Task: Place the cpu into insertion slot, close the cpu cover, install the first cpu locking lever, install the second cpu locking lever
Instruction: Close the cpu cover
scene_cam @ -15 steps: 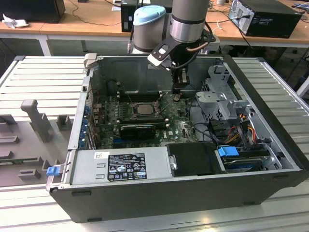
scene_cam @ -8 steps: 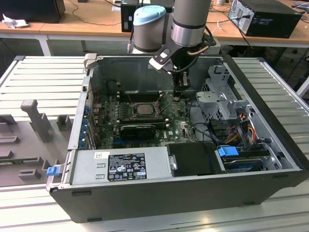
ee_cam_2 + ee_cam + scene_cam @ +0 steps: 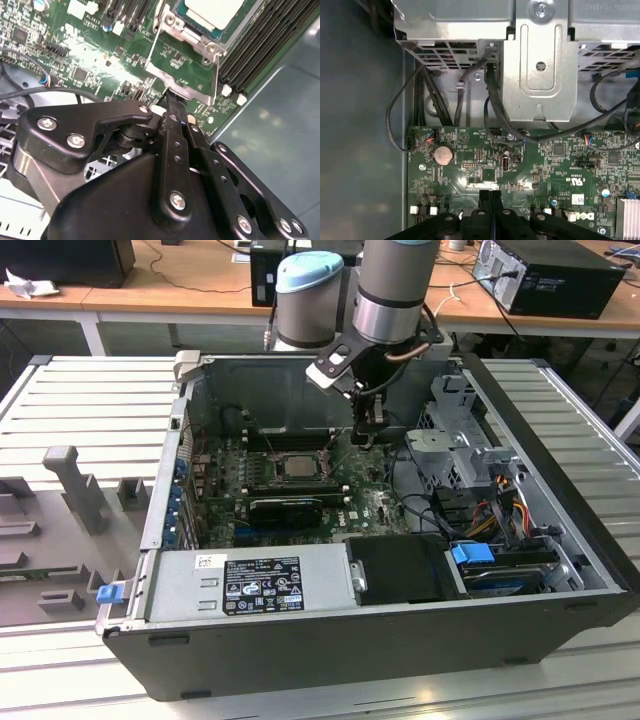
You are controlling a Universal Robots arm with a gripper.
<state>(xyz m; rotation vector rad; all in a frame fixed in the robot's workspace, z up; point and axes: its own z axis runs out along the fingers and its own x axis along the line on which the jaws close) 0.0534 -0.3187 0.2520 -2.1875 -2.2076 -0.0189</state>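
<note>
Scene: An open computer case (image 3: 560, 540) lay on a slatted table (image 3: 90, 400) as a robot arm (image 3: 395, 290) reached down into it.
Chip: The cpu (image 3: 212, 10) sat in the insertion slot (image 3: 167, 22), silver top up, just beside the long black memory slots (image 3: 260, 45).
Cover: The cpu cover (image 3: 159, 74) appeared swung off the chip, with green board (image 3: 560, 165) showing through its window. Whether it lay flat or tilted could not be told.
Gripper: In both wrist views the gripper (image 3: 171, 95) (image 3: 490, 192) had its fingers pressed together, with nothing seen between them. In the second wrist view its tips met the cover's outer edge; contact looked likely but was not certain.
Arm pose: The wrist pointed almost straight down, just to the exterior view's right of the socket and near the metal drive cage (image 3: 455, 430).
Handling: The cover was judged light, thin and stiff, a hinged plate that would swing rather than lift. The free edge farthest from the hinge looked the best place to push. The chip and socket beneath were judged fragile, so any force belonged on the frame.
</note>
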